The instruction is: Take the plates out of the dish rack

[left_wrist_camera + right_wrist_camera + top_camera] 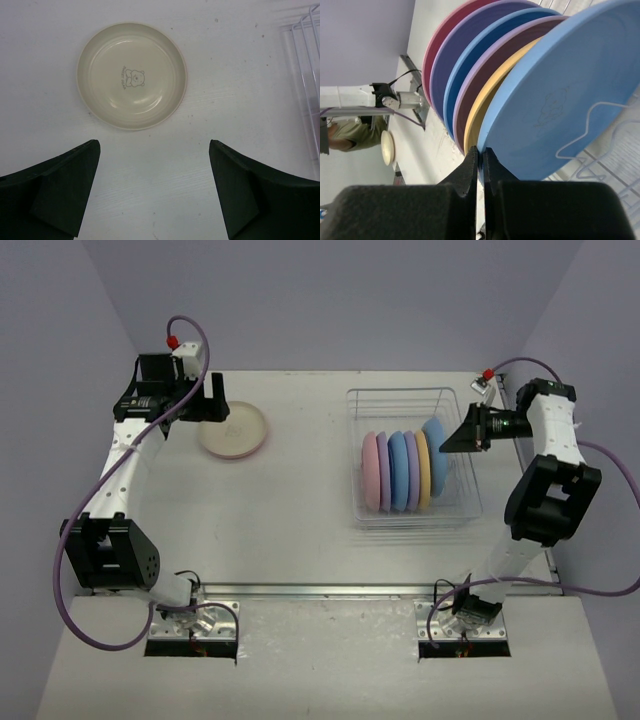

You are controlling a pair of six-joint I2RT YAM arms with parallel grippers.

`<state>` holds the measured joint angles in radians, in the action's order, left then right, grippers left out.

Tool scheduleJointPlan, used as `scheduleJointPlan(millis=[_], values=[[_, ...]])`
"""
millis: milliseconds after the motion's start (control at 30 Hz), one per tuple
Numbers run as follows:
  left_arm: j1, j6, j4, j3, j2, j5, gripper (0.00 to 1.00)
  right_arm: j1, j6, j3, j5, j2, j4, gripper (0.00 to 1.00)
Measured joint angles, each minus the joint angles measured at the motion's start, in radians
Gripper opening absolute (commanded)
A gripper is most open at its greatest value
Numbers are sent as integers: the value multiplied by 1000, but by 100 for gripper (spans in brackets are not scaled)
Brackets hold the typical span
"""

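The wire dish rack [400, 393] holds a row of upright plates: pink [370, 480], lilac [384, 476], blue [399, 472], lilac [412, 472], yellow [423, 472]. My right gripper [450, 440] is shut on the rim of the rightmost blue plate [436, 452]. In the right wrist view the closed fingertips [481, 152] pinch that blue plate [560, 90], which tilts away from the yellow one [485, 112]. A cream plate [233, 430] lies flat on the table. My left gripper [214, 400] is open and empty beside it. The left wrist view shows the cream plate [132, 76] beyond the gripper [155, 185].
The rack's wire edge shows at the right of the left wrist view [305, 75], and its dividers lie beside the held plate [600, 117]. Both arm bases stand at the table's near edge. Purple walls enclose the table on three sides.
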<state>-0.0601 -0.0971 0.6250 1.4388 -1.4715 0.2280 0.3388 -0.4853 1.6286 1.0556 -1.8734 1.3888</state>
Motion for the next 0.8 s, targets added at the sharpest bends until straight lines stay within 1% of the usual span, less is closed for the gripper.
scheduleJointPlan(millis=[67,100,133,267,433,667,733,800], values=[[0,0,0,0,1,0,92,20,3,6,4,19,-4,0],[0,0,0,0,1,-1,98,29,5,7,8,30,-7,0],[0,0,0,0,1,-3,100,36,9,7,16,43,-8,0],[0,2,0,0,5,-15,100,49,32,12,58,98,-8,0],[0,4,0,0,17,-16,100,46,79,88,111,134,-13,0],[0,13,4,0,45,-7,100,48,148,331,141,145,-21,0],[0,33,16,7,52,3,100,34,147,413,120,149,-23,0],[0,53,25,24,53,18,100,-3,128,461,71,170,-26,0]])
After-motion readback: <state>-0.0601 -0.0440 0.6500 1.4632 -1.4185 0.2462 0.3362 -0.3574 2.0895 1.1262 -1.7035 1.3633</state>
